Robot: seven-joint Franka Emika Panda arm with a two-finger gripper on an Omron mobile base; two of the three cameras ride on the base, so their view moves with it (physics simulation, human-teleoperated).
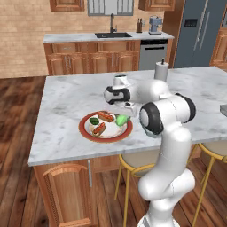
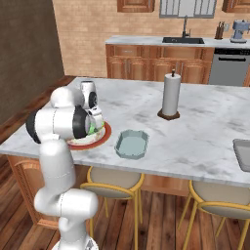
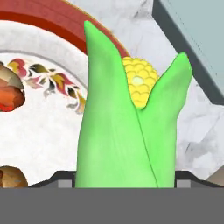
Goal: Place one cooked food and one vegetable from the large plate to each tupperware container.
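Marble island point(image 1: 62, 106); yellow-kernelled corn point(image 3: 131, 127) close-up.

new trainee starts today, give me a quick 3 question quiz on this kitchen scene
1. True or false: the ear of corn sits between the gripper fingers, above the large plate.
2. Multiple choice: which tupperware container lies nearest the plate in the right base view? A) the pale blue-grey one B) the darker grey one C) both equally near
3. Fill in: besides the corn, the plate holds two hot dogs and a dark green ____.

Key:
1. True; the green husk fills the space between the fingers in the hand view.
2. A
3. vegetable (its kind is too small to tell).
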